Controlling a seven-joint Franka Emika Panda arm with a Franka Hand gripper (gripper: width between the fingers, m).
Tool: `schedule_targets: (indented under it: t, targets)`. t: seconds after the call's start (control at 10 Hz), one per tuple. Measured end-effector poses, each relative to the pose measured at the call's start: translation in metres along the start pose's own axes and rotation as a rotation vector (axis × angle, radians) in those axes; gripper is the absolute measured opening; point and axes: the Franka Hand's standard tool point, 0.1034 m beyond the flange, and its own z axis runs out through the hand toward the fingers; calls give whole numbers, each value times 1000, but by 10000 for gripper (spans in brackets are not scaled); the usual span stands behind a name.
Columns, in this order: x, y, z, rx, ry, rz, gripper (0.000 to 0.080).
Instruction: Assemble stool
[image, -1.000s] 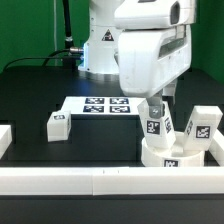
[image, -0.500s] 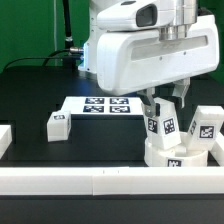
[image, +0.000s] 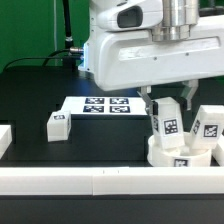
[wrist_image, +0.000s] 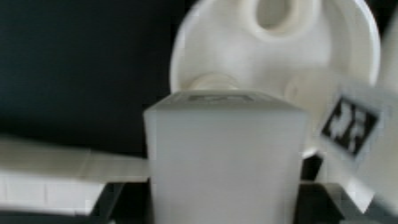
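The round white seat (image: 181, 153) lies by the front rail at the exterior view's right. My gripper (image: 167, 112) is shut on a white block leg (image: 167, 126) with a tag, held upright with its lower end at the seat's top. A second tagged leg (image: 208, 122) leans at the seat's far right side. A third leg (image: 57, 125) lies on the black table to the left. In the wrist view the held leg (wrist_image: 222, 150) fills the middle between my dark fingers (wrist_image: 128, 196), with the seat (wrist_image: 267, 50) beyond and the second leg (wrist_image: 356, 118) beside it.
The marker board (image: 100, 104) lies flat behind the seat, near the robot base. A long white rail (image: 90, 181) runs along the table's front edge. A short white rail end (image: 5, 139) sits at the far left.
My wrist has turned and moved a little to the exterior view's right with the leg in it. The seat and the second leg have shifted slightly right as well.
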Motion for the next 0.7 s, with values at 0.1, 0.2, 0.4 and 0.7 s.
schedule_targets:
  t: [0.1,0.2,0.4,0.7]
  targets:
    - [0,-6,1,4,-1,70,339]
    - [0,-9,1,16,1,177,339]
    - [0,-16,3,41,2,382,339]
    - [1,-27,5,60,-3,654,339]
